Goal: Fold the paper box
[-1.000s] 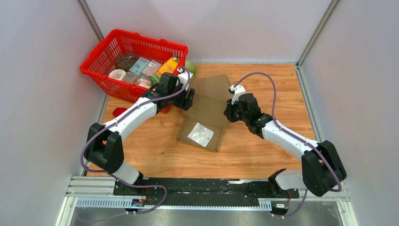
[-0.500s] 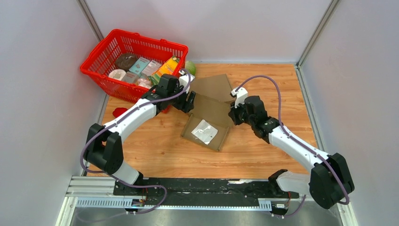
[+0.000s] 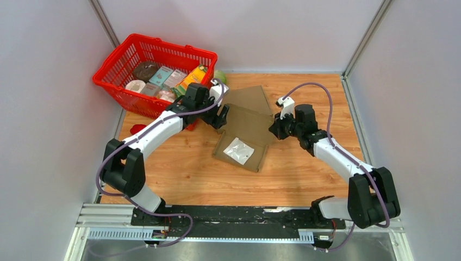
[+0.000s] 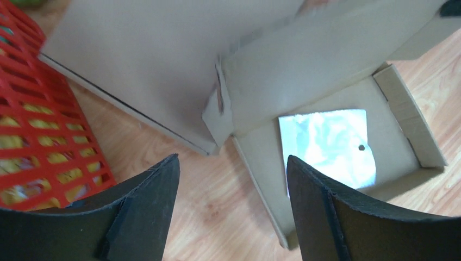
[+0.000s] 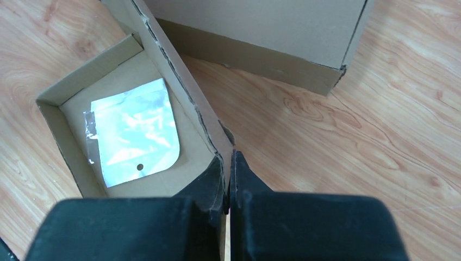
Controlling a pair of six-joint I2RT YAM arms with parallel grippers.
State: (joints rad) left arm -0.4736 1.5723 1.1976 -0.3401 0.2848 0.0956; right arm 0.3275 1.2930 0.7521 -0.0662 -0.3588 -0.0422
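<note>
Paper box (image 3: 247, 122): on worktop (image 3: 304, 174), tray open, lid raised at a slant. Likely light thin card, stiff at creases, easily bent; hold by wall edges. Right gripper (image 5: 228, 157) jaws clamped on side wall; left gripper (image 4: 232, 160) jaws wide apart

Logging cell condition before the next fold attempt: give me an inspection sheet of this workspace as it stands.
Surface: wooden table, undamaged where visible.
Job's things: paper box open, lid flap partly raised; silver pouch inside.
Clutter: red basket of groceries, far left; small red item beside the left arm.
Grippers: left gripper open above the box's corner; right gripper shut on the box's side wall.
Cables: purple cables looped along both arms, none on the box.
Surroundings: grey walls; nothing else seen.
</note>
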